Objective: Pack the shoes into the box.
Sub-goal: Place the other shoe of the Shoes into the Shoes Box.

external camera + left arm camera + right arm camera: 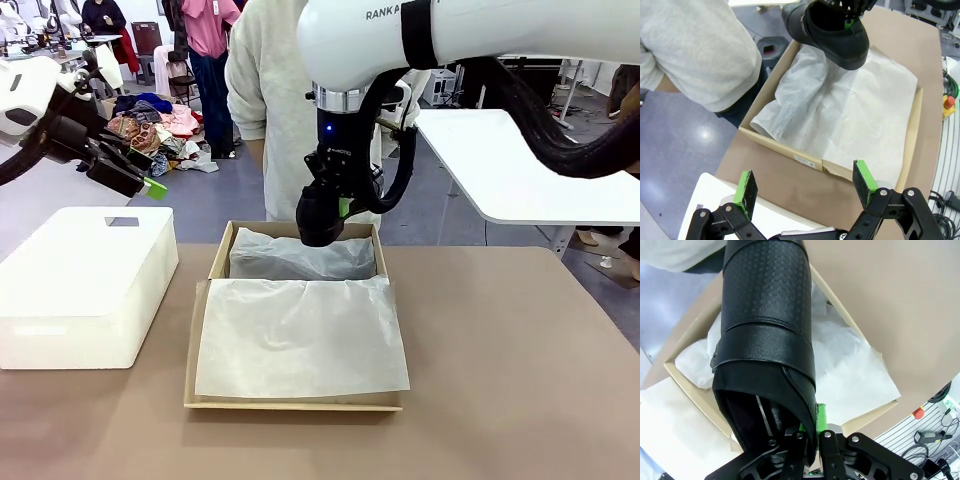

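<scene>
From the front, my right gripper hangs over the far end of the box, clamped on one black shoe that is not yet inside. The lid lies open on the near side with tissue paper spread across it. My left gripper waits high at the left, above the white plastic box, which sits just left of the cardboard one. A person stands close behind the far wall.

In the left wrist view my left fingers stand wide apart with nothing between them. The shoe hangs over crumpled tissue inside the box.

In the right wrist view my right fingers pinch the thin rim of the shoe's opening. The leather looks textured and mostly matte, and fairly stiff. I judge it light, but it is likely to swing or slide from so narrow a hold, so a firmer hold on the heel counter would suit better. The tissue is soft and may bunch beneath the sole. The box walls and the person's body crowd the far side.
</scene>
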Controlling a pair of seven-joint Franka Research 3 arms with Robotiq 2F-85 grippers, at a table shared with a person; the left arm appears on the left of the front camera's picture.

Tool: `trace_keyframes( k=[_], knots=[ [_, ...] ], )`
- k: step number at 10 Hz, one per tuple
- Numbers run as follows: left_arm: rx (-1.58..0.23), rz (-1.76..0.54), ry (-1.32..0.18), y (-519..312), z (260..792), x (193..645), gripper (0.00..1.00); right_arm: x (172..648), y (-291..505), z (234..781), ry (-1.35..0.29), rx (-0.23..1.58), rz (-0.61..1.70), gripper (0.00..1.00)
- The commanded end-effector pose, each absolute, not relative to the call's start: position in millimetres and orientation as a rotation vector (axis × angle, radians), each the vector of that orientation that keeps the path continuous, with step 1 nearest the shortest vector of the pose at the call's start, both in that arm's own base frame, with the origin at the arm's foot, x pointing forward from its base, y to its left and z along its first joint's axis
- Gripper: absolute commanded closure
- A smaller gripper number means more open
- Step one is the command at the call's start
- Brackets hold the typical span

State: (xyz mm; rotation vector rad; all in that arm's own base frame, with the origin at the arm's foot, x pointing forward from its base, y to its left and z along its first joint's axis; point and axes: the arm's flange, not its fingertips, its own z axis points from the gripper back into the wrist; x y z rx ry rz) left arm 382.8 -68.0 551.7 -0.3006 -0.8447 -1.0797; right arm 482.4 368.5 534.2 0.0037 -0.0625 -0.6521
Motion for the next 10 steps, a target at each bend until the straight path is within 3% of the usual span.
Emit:
trace_keyframes(
  k=[1,3,10],
  knots=[
    [-0.314,-1.094,-0.856,-66,552,385,0.0,477,360,539,-0.054,0.014,-0.649,1.0],
    [-0.314,-1.094,-0.856,-66,552,385,0.0,484,367,534,-0.062,0.003,-0.656,1.0],
    [-0.314,-1.094,-0.856,-66,552,385,0.0,466,454,537,-0.092,0.092,-1.251,1.0]
  ],
)
